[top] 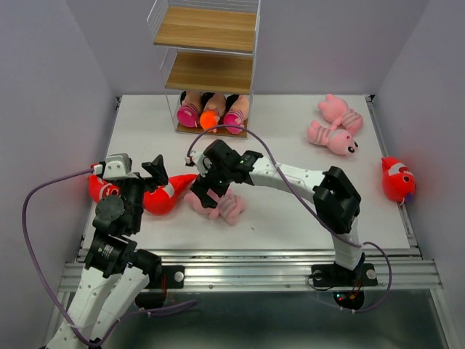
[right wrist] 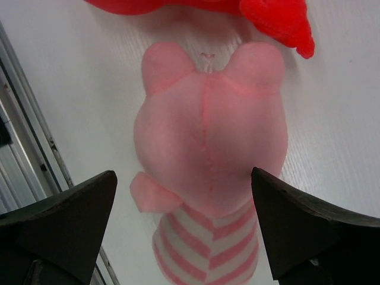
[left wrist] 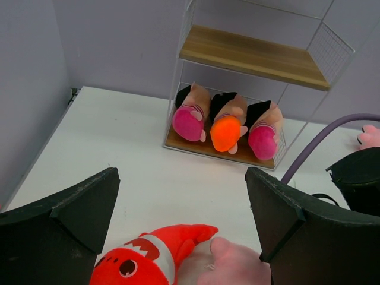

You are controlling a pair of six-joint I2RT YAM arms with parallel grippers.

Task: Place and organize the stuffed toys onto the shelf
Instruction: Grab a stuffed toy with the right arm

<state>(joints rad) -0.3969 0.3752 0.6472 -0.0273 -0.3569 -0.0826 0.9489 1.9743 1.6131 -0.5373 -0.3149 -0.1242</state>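
Note:
The shelf stands at the back, with three dolls lying side by side on its bottom board. A pink striped animal lies mid-table, head toward a red shark. My right gripper hovers open just above this animal; in the right wrist view its fingers flank the animal's neck. My left gripper is open above the shark, nothing between its fingers. The dolls and shelf lie ahead of it.
Two more pink animals lie at the back right, and another red shark sits by the right table edge. More red plush shows left of my left arm. The right arm's purple cable arcs in front of the shelf.

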